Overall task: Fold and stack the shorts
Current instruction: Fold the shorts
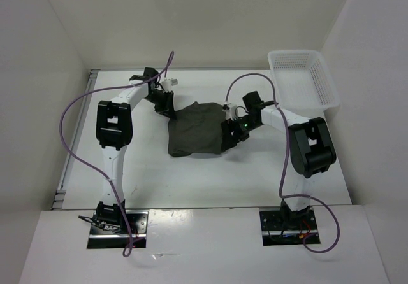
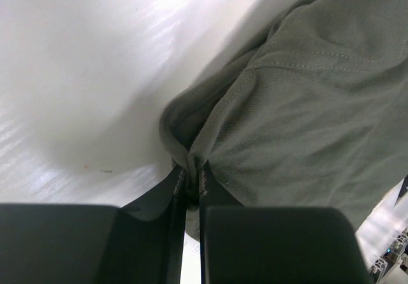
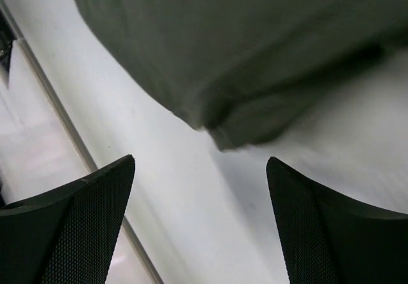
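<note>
Left wrist view showed the left hand (image 2: 191, 183) pinched narrow on a corner fold of the dark olive-green wrinkly fabric shorts (image 2: 306, 125), which filled the frame's right on the white tabletop (image 2: 76, 74); the right hand (image 3: 201, 163) gaped wide just short of the hem and likely needed its own firm grip before both lifted evenly

Bare table (image 1: 210, 179) on my near side of the shorts (image 1: 199, 130) gives me room to pass, but my left gripper (image 1: 167, 111) and right gripper (image 1: 230, 133) crowd its flanks and the white basket (image 1: 303, 77) blocks the far-right corner.
</note>
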You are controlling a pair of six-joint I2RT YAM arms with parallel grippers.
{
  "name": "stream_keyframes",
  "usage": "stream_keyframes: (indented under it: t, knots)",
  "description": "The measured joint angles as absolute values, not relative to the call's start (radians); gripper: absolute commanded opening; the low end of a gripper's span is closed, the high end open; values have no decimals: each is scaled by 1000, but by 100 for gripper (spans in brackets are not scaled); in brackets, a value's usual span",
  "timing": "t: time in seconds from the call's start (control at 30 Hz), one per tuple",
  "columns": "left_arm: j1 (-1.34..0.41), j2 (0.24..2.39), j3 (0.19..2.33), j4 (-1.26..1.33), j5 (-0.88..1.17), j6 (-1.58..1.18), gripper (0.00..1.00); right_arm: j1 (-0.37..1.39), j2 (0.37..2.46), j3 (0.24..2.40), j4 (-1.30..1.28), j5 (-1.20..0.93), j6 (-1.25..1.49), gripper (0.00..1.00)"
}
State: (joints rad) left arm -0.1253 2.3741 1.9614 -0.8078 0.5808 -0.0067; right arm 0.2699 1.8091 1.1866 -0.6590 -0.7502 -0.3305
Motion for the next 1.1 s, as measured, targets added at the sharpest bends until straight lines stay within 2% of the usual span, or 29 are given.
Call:
stream_keyframes:
  t: [0.23,0.37,0.4,0.43,0.5,0.53,0.6,0.63,0.93,1.0,1.03,1.07,1.1]
  knots:
    - [-120,2381,1977,-785,604,-7,11,375,1842,1155,-524,-714,-113,89]
    - [-115,2381,1976,-772,617,-7,11,376,1880,1155,-448,-663,17,80]
    - [-114,2381,1973,-766,620,-7,11,376,1888,1155,-436,-660,46,74]
    - [-114,2381,1969,-760,623,-7,11,376,1890,1155,-424,-654,68,59]
    - [-112,2381,1958,-747,630,-7,11,377,1890,1154,-405,-638,97,38]
    - [-110,2381,1951,-740,634,-7,11,378,1890,1154,-402,-632,110,17]
    - [-103,2381,1942,-730,644,-7,10,382,1890,1153,-402,-618,112,3]
    - [-100,2381,1941,-730,649,-8,10,384,1890,1153,-406,-613,104,0]
    - [-86,2389,2037,-781,648,-9,9,389,1851,1103,-426,-638,-111,0]
    - [-89,2389,2052,-785,649,-9,12,389,1849,1105,-430,-648,-138,1]
    - [-90,2389,2054,-785,649,-9,15,389,1849,1108,-435,-651,-154,8]
    - [-91,2389,2054,-785,648,-9,19,389,1849,1110,-440,-651,-167,22]
    - [-92,2389,2054,-786,647,-9,23,389,1849,1113,-447,-651,-178,56]
